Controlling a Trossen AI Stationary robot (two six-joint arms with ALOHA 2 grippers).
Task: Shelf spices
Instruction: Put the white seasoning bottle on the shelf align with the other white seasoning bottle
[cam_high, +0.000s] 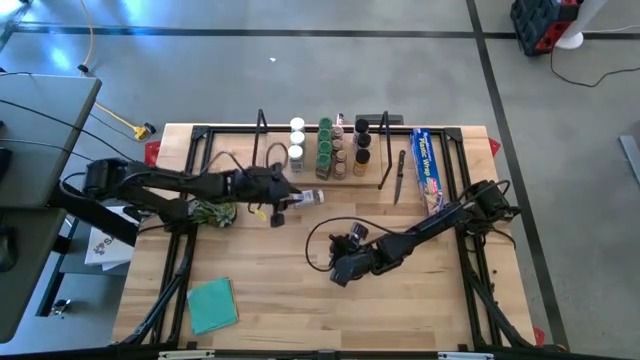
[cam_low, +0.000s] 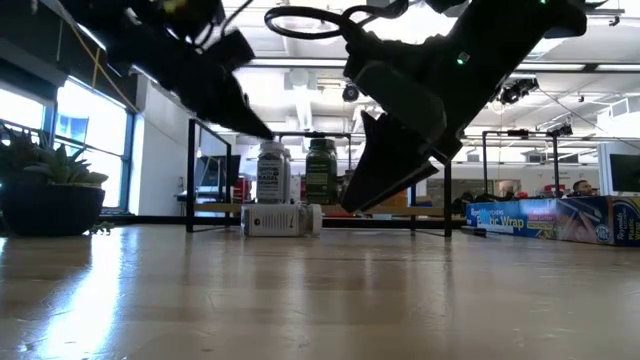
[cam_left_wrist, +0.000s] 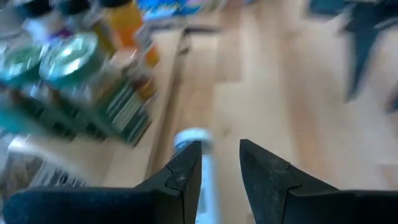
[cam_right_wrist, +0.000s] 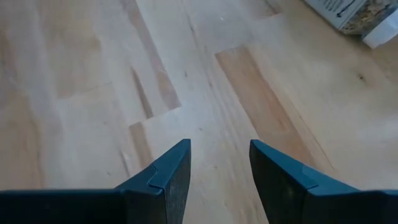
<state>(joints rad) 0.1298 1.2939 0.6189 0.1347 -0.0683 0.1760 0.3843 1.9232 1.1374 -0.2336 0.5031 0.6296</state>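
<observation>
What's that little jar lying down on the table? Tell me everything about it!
The fallen spice jar is a small clear cylinder with a white lid and a printed label. It lies on its side on the wooden table, just in front of the shelf where the other jars stand upright. The left pincer reaches over it, its fingers well above the jar.

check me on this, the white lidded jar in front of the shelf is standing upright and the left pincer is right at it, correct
Not quite. The white-lidded jar lies on its side on the table, as the low view shows. It is in front of the shelf, but the left pincer is well above it.
</observation>
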